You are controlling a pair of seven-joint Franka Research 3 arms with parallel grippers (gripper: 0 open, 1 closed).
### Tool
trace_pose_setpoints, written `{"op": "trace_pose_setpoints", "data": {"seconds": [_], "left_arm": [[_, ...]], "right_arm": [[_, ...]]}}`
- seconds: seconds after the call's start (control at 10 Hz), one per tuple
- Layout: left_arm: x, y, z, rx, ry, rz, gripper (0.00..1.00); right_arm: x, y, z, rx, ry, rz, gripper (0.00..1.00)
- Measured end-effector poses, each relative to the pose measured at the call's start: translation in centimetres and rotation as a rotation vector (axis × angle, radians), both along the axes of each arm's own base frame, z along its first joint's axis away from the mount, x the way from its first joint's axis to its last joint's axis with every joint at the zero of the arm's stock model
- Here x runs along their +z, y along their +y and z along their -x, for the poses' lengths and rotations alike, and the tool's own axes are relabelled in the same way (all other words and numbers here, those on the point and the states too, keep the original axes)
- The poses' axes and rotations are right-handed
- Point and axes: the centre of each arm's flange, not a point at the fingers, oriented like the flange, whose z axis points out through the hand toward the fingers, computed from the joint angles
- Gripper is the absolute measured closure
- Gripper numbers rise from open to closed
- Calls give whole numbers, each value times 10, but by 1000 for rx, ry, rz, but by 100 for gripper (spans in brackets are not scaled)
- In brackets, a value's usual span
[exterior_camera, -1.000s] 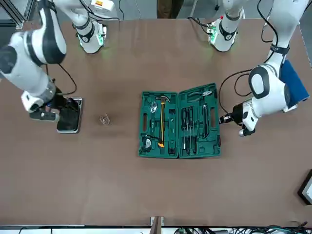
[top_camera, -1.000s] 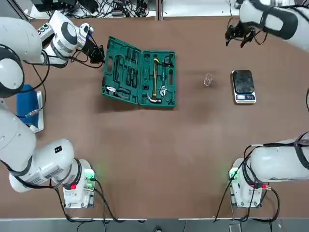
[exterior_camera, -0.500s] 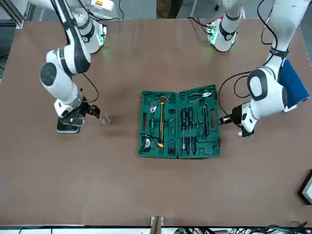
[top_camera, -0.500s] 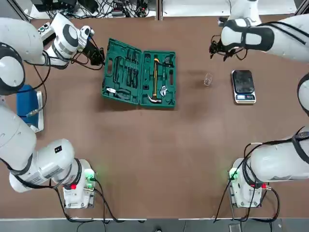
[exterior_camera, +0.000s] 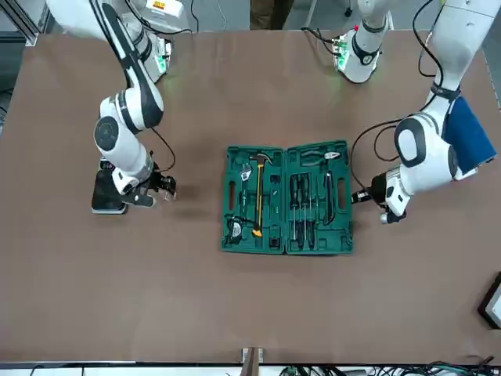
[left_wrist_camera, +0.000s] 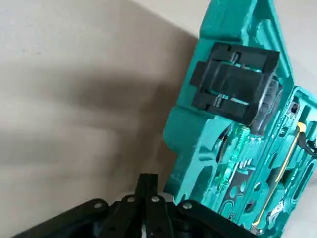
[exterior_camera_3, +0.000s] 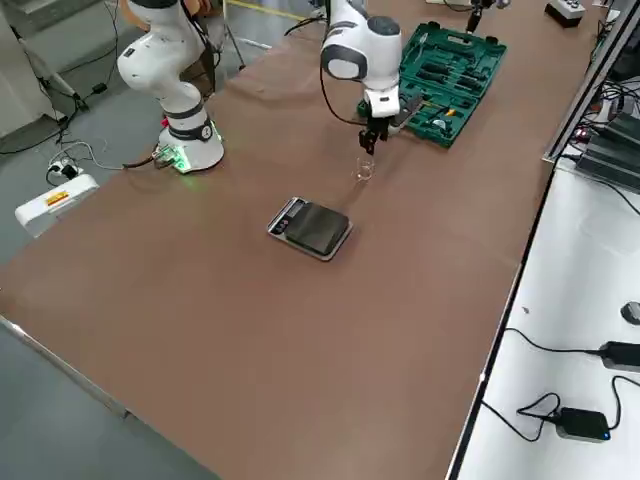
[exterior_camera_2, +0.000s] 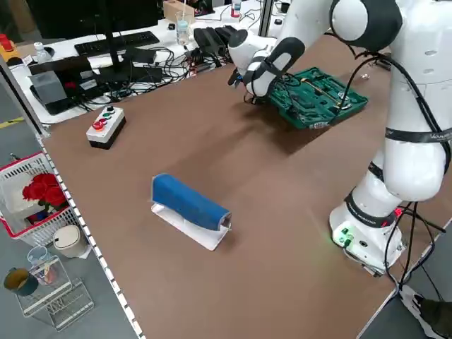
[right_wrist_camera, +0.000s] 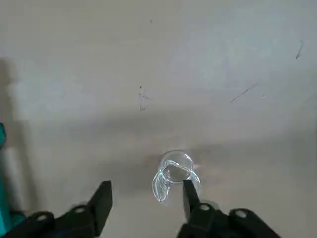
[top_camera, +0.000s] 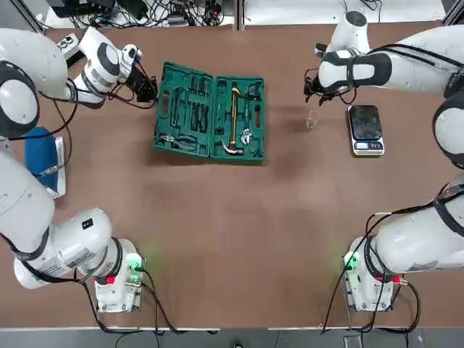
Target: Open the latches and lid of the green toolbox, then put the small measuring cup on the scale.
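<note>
The green toolbox [top_camera: 239, 116] lies open, its lid [top_camera: 185, 109] folded out nearly flat on the side of my left arm, with tools in both halves. My left gripper [top_camera: 145, 88] is shut with nothing in it, just off the lid's outer edge [left_wrist_camera: 198, 134]. The latches cannot be made out. The small measuring cup [top_camera: 312, 120] stands upright on the table between toolbox and scale [top_camera: 365, 129]. My right gripper [right_wrist_camera: 146, 191] is open low over the cup [right_wrist_camera: 173, 177].
A blue object on a white base [top_camera: 40, 156] lies at the table's left edge, near my left arm. A grey button box [exterior_camera_2: 106, 127] sits at the far left corner. Cables and devices line the far edge.
My right gripper swung from beyond the scale over to the cup, came down, and its fingers narrowed. The lid settled flatter while my left gripper shifted slightly beside it.
</note>
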Motion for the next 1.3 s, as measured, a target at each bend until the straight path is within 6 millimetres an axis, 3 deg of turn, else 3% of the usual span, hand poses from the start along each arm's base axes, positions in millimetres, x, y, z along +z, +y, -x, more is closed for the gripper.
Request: {"op": "trace_pose_setpoints", "data": {"seconds": [0.5, 1.0, 1.1, 1.3], "left_arm": [[-18, 2, -1, 6, -6, -15, 99], [-27, 10, -2, -15, -15, -43, 99], [-26, 12, -3, -13, -18, -42, 99], [-24, 9, -4, -16, -23, -40, 99]], "right_arm": [[-33, -1, 9, -11, 12, -6, 41], [-48, 2, 11, -18, 16, -13, 48], [-48, 2, 11, -19, 15, -13, 64], [-48, 2, 11, -20, 15, -13, 71]]}}
